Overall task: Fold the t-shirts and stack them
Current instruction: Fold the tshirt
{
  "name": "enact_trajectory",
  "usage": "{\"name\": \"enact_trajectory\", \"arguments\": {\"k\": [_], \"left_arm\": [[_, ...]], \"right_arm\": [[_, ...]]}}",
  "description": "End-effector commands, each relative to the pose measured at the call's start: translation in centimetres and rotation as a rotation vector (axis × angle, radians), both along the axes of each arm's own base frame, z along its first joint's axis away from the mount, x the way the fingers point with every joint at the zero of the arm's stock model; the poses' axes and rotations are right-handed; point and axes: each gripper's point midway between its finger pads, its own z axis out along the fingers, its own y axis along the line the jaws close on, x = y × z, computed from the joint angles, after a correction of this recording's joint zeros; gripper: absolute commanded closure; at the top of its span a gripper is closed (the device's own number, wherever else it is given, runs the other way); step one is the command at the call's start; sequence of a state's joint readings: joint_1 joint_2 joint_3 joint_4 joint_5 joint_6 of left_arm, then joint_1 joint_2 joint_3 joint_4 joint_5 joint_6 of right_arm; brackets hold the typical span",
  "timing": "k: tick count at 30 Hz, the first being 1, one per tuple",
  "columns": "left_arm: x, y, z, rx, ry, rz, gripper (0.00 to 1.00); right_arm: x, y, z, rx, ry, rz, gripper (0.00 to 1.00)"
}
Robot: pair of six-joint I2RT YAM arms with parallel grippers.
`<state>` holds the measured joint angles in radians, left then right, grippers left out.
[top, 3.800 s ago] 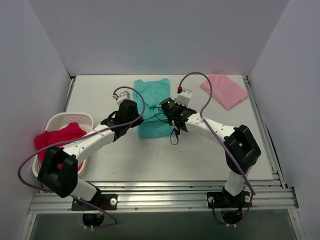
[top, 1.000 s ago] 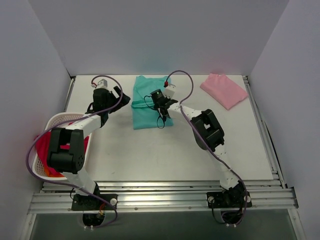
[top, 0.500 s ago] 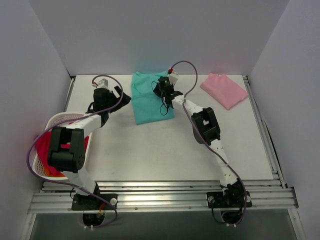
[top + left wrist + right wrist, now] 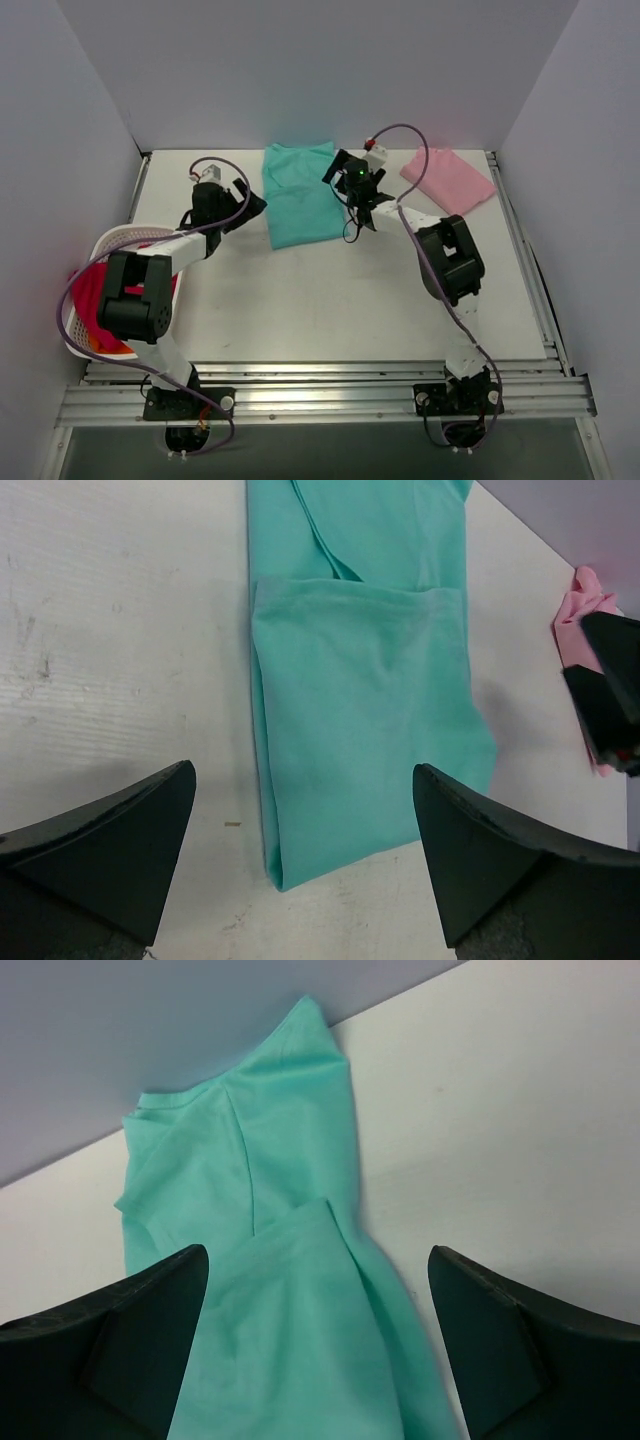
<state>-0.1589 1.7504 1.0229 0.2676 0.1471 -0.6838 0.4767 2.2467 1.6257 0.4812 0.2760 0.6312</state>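
Note:
The teal-green t-shirt (image 4: 300, 196) lies folded into a narrow strip at the back middle of the table, its lower half doubled over the upper. It shows in the left wrist view (image 4: 365, 710) and the right wrist view (image 4: 270, 1260). The pale pink t-shirt (image 4: 448, 180) lies folded at the back right, and its edge shows in the left wrist view (image 4: 580, 605). My left gripper (image 4: 252, 206) stands open just left of the teal shirt, holding nothing (image 4: 305, 775). My right gripper (image 4: 338, 172) hovers open at the teal shirt's right edge, nothing between its fingers (image 4: 318, 1255).
A white lattice basket (image 4: 122, 238) with red cloth (image 4: 92, 288) in it stands at the left edge of the table. Grey walls close in the left, back and right sides. The right arm's black fingers (image 4: 608, 695) show at the right of the left wrist view.
My right gripper has opened, let go of the teal shirt and shifted right toward the shirt's right edge. The left gripper has barely moved.

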Motion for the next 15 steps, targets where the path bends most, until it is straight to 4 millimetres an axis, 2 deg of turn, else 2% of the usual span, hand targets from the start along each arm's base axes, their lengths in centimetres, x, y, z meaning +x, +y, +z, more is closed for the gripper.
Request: {"name": "enact_trajectory", "arguments": {"k": [1, 2, 3, 4, 5, 6, 7, 10, 13, 15], "left_arm": [[-0.8, -1.3, 0.8, -0.050, -0.020, 0.012, 0.01], [-1.2, -1.5, 0.4, -0.057, -0.006, 0.021, 0.00], [-2.0, -2.0, -0.5, -0.072, 0.021, 0.039, 0.00], [-2.3, -2.4, -1.0, -0.076, 0.034, 0.046, 0.00], [-2.8, -2.9, -1.5, -0.078, 0.044, 0.048, 0.00], [-3.0, -3.2, -1.9, -0.074, 0.050, 0.057, 0.00], [-3.6, -4.4, -2.6, -0.077, 0.072, 0.044, 0.00], [-4.5, -6.3, -3.8, -0.095, 0.111, 0.031, 0.00], [-5.3, -7.2, -5.5, -0.120, 0.155, 0.038, 0.00], [-5.6, -7.7, -5.9, -0.142, 0.169, 0.044, 0.00]], "right_arm": [[-2.0, -4.8, 6.9, 0.066, -0.146, -0.139, 0.13], [-3.1, -5.5, 8.5, 0.089, -0.159, -0.156, 0.14], [-4.0, -6.2, 8.0, 0.086, -0.142, -0.170, 0.14], [-5.7, -7.4, 5.4, 0.056, -0.085, -0.194, 0.15], [-6.7, -7.9, 6.4, 0.080, -0.098, -0.202, 0.15], [-7.5, -8.3, 5.9, 0.080, -0.086, -0.209, 0.15], [-9.0, -9.2, 4.8, 0.079, -0.060, -0.228, 0.16], [-11.3, -10.3, 2.3, 0.058, 0.007, -0.241, 0.17], [-12.6, -9.8, 0.6, 0.061, 0.048, -0.208, 0.18], [-13.4, -9.5, -1.1, 0.070, 0.081, -0.197, 0.20]]}}
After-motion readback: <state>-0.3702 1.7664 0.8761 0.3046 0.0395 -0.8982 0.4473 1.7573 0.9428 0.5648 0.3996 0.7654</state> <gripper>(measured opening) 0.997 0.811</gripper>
